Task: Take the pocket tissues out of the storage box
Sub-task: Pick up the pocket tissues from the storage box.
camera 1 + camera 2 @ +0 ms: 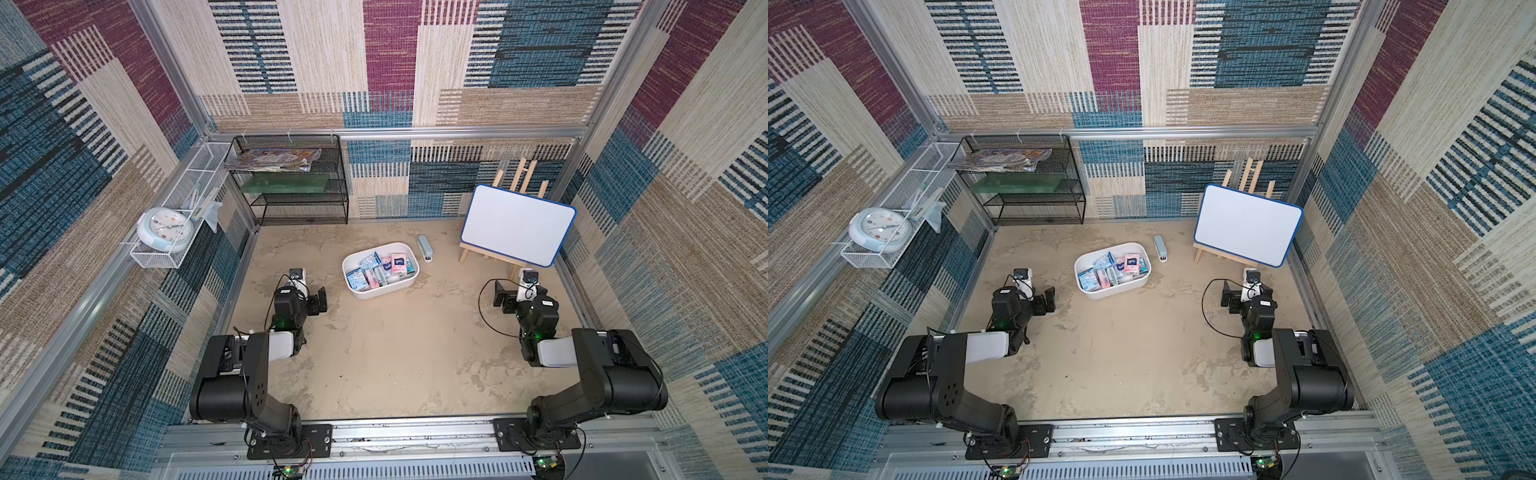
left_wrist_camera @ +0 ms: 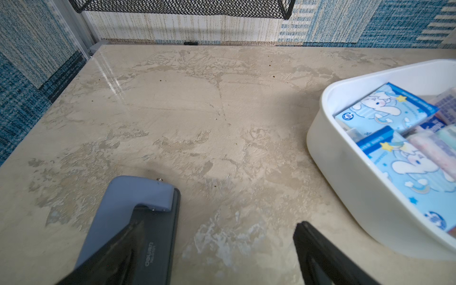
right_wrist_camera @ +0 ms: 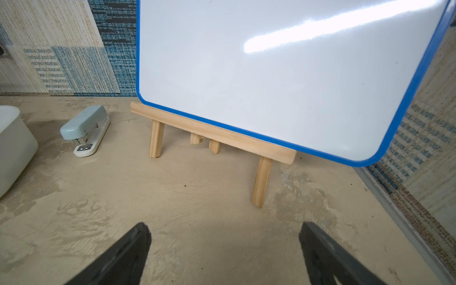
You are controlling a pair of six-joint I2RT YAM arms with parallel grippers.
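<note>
Mid-table, the storage box (image 1: 384, 292) held the pocket tissues (image 1: 380, 268), none out yet. Your left gripper (image 1: 319, 300) and right gripper (image 1: 503, 297) hung to either side of it, jaws wide and empty, likely so either could reach in.

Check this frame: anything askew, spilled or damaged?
Whiteboard sits crooked on its easel, one lower corner hanging past the ledge. Magazines overhang the black shelf. Tissue packets lie jumbled in the white box. Nothing spilled.
</note>
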